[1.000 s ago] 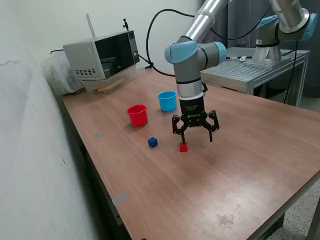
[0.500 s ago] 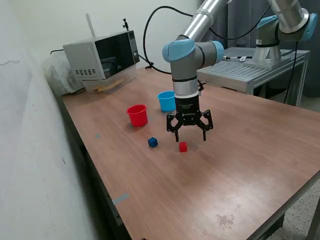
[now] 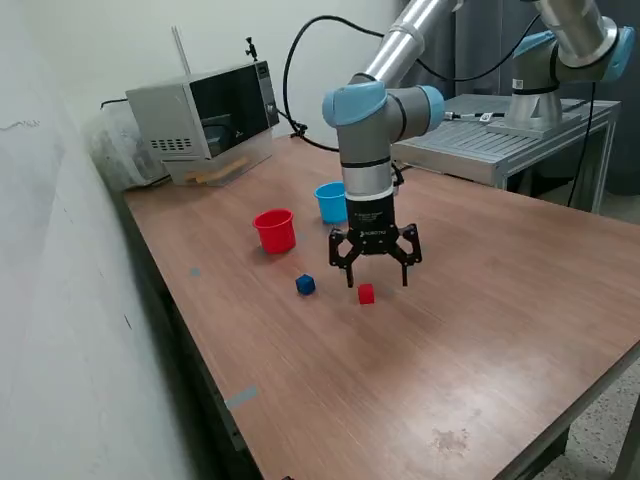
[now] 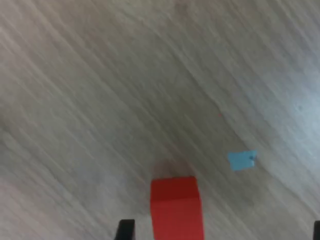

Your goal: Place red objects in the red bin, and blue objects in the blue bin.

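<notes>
1. The black two-finger gripper (image 3: 376,283) hangs spread and empty, just above the wooden table (image 3: 480,330).
2. The small solid red cube (image 3: 366,293) lies on the table slightly toward the exterior view's left of the gripper, near the dark blue cube (image 3: 305,285).
3. The red plastic cup (image 3: 274,230) and light blue plastic cup (image 3: 332,202) stand farther back.

red cube (image 3: 366,293), dark blue cube (image 3: 305,285), red bin (image 3: 274,230), light blue bin (image 3: 331,202); black pincer (image 3: 376,281); brown wood-grain table (image 3: 480,300) with a light blue tape scrap (image 4: 242,160).
</notes>
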